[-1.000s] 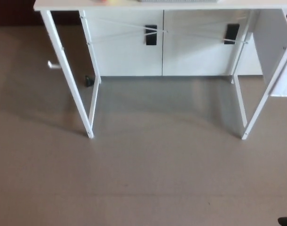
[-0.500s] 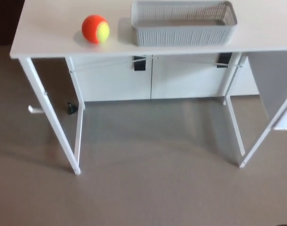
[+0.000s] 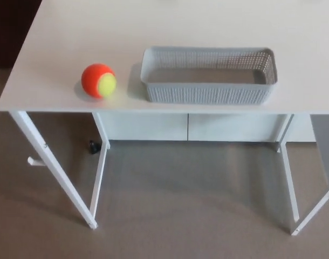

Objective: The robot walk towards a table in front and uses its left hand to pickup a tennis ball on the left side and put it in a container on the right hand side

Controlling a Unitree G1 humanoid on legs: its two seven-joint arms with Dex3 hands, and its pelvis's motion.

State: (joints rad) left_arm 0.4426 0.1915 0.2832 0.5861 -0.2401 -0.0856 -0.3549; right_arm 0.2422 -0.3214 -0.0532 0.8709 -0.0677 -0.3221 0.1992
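While neither the left hand nor the right hand shows in the head view, the tennis ball (image 3: 98, 80) lies on the left part of the white desk (image 3: 153, 21).
With no arm or hand in sight, the ball's place relative to a hand, and whether the fingers are wide or closed, cannot be told. At the left, a white desk leg (image 3: 51, 164) slants down to the grey-brown floor (image 3: 191, 189). The ball, orange with a yellow-green patch, rests close to the desk's near edge. Just to its right, apart from it, stands the grey mesh container (image 3: 207, 93), its long side along the near edge, its bare bottom showing. Farther right, more white legs (image 3: 289, 183) reach the floor.
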